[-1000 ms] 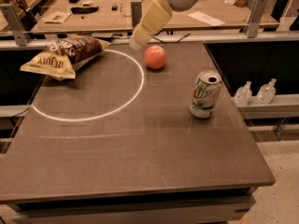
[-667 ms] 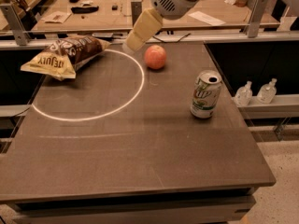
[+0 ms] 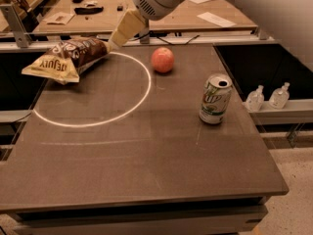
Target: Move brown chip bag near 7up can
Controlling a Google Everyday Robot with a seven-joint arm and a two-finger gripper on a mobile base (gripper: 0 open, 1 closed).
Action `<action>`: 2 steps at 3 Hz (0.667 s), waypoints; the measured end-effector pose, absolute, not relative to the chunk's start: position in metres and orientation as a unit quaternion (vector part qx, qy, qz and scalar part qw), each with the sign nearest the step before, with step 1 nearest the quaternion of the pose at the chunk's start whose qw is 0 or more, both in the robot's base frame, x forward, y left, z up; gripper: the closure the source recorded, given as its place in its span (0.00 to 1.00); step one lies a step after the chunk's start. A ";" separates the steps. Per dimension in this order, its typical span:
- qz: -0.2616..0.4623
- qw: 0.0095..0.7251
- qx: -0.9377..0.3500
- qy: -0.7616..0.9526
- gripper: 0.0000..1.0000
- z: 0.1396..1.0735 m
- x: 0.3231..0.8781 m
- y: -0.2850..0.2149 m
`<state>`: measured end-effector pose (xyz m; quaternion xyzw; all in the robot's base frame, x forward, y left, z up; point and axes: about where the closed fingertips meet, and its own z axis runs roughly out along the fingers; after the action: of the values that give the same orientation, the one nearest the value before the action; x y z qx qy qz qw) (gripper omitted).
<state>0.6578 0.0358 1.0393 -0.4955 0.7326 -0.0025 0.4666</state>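
One brown chip bag (image 3: 68, 58). One 7up can (image 3: 215, 99). One apple (image 3: 163, 59). All on one table (image 3: 146, 180). One white circle (image 3: 148, 84) marked on the top. Two small clear bottles (image 3: 255, 98) on the ledge (image 3: 288, 112) beside it. One gripper (image 3: 112, 43), mine, up at the bag's dark end.

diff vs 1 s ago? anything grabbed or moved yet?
The gripper swung left, from beside the apple to the dark right end of the brown chip bag. Whether it has hold of the bag cannot be told. The bag, the apple and the 7up can stayed where they were.
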 end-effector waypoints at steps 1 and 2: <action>0.027 0.468 -0.511 0.721 0.00 1.029 0.694 0.065; 0.051 0.424 -0.531 0.732 0.00 1.009 0.728 0.090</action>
<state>0.7279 0.0905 1.0094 -0.5306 0.7323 0.0512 0.4237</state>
